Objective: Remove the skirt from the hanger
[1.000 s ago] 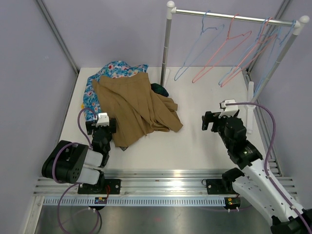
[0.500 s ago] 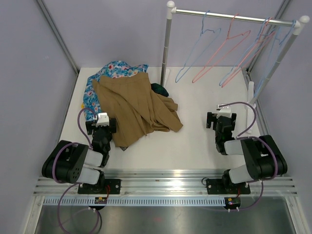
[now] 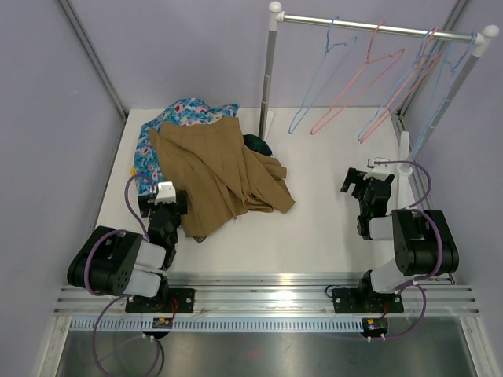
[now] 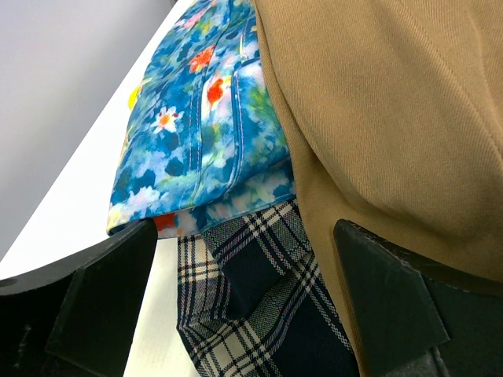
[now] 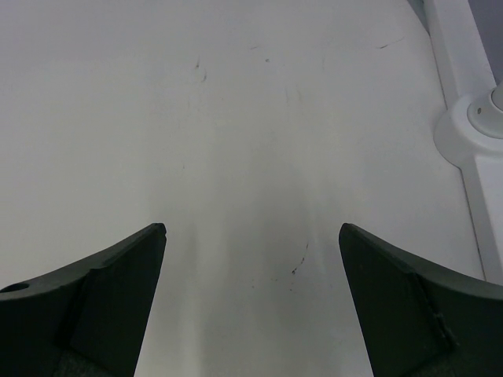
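Note:
The tan pleated skirt (image 3: 224, 169) lies spread on the table at the left, over other garments, with no hanger in it. It fills the right of the left wrist view (image 4: 393, 102). Light-blue wire hangers (image 3: 318, 75) hang bare on the rail at the back right. My left gripper (image 3: 163, 198) is open and low at the skirt's near-left edge; its jaws frame the cloth (image 4: 244, 267) without gripping it. My right gripper (image 3: 368, 179) is open and empty over bare table (image 5: 251, 236), far right of the skirt.
A blue floral garment (image 4: 204, 118) and a dark tartan garment (image 4: 259, 306) lie under the skirt. Pink wire hangers (image 3: 357, 82) share the rail. The rack's left pole (image 3: 269, 78) stands behind the skirt; its right foot (image 5: 479, 118) is near my right gripper.
My right arm has folded back toward its base and its gripper moved right, toward the rack's right foot. The hangers have swung slightly. The left arm and skirt have not moved.

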